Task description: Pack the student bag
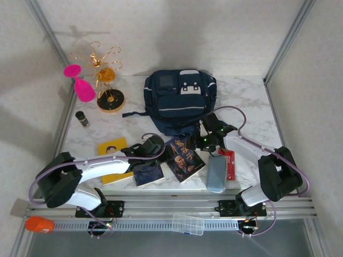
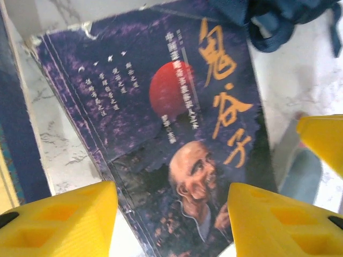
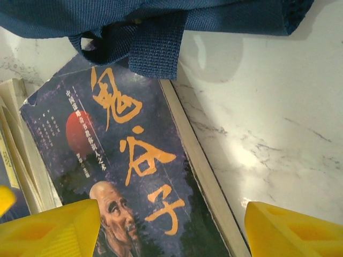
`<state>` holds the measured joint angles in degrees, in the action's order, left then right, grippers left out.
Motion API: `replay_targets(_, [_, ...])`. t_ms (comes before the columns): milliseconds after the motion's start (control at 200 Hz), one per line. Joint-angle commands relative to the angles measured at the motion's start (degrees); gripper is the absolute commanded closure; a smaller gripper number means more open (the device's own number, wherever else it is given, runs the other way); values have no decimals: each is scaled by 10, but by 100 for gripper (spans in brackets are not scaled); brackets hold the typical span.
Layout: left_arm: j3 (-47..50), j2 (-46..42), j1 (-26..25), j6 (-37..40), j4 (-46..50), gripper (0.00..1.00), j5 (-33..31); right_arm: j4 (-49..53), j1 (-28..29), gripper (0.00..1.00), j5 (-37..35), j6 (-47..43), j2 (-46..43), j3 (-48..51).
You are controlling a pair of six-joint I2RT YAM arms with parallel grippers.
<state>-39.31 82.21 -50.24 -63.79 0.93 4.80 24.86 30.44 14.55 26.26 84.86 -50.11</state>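
Both jaws spread, holding nothing, over purple book (image 2: 177,134); student bag (image 1: 179,101) flat, top pointing away from robot

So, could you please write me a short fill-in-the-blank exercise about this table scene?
1. The stripes on the backpack are ___.
2. The lettering on the purple book is ___.
3. The left tool and the right tool are both ___.
4. The glass beside the gold rack is ___.
Missing words: white; orange; open; pink.
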Motion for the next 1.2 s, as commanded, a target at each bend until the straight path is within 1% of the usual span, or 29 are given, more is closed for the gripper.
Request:
replay_targets(0, [-8, 33, -7, -25, -40, 44, -19, -23, 10, 28, -9, -10, 18, 16])
replay_targets(70, [-15, 59, -6, -14, -38, 45, -16, -30, 11, 27, -8, -10, 30, 20])
replay_targets(135, [-16, 70, -6, -12, -34, 45, -31, -35, 15, 26, -8, -9, 38, 23])
replay_targets(225, [-6, 81, -5, -11, -69, 45, -24, -43, 22, 26, -5, -4, 44, 35])
replay_targets(436, [-12, 111, 8, 5, -86, 47, -33, -45, 46, 25, 18, 30, 15, 49])
replay_targets(576, [-38, 130, 32, 37, -56, 48, -45, -32, 66, 24, 27, 72, -18, 53])
replay_targets(711, [-50, 132, 52, 62, -9, 48, -68, -36, 84, 22, 65, 121, -59, 83])
replay_targets(796, [-50, 133, 49, 68, 2, 47, -54, -45, 80, 20, 52, 131, -73, 101])
replay_targets(901, [-47, 115, 31, 55, 11, 46, -48, -20, 65, 19, 18, 118, -45, 81])
replay_targets(981, [-44, 99, 14, 44, 16, 45, -56, -9, 63, 17, -16, 112, -24, 61])
replay_targets(1116, [-28, 92, 4, 19, 28, 47, -85, -36, 63, 17, -3, 106, 19, 45])
replay_targets(1191, [-9, 73, -2, 5, 1, 47, -85, -49, 64, 20, 11, 105, 36, 40])
